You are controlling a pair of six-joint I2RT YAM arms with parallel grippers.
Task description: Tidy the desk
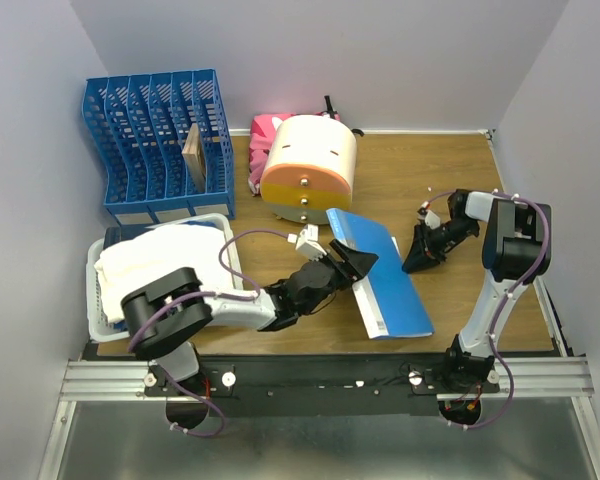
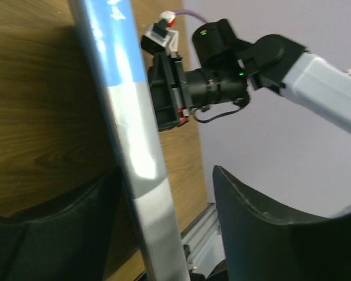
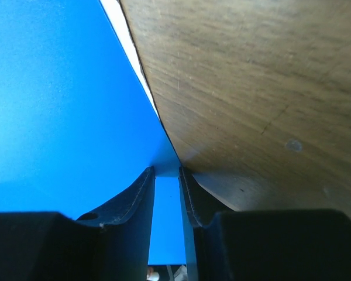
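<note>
A blue book (image 1: 382, 277) with a pale spine is tilted up over the brown desk (image 1: 450, 165) in front of the arms. My left gripper (image 1: 355, 262) is at the book's left edge. In the left wrist view its jaws (image 2: 164, 175) stand apart around the book's spine (image 2: 128, 129); the right finger (image 2: 263, 228) is clear of it. My right gripper (image 1: 417, 262) is at the book's right edge. In the right wrist view its fingers (image 3: 167, 171) are closed narrowly on the edge of the blue cover (image 3: 58, 105).
A blue file rack (image 1: 160, 140) with a wooden board (image 1: 193, 155) stands at the back left. A white tray with cloth (image 1: 160, 265) sits in front of it. A round orange-and-cream drawer box (image 1: 308, 170) and a pink item (image 1: 263, 135) stand behind the book.
</note>
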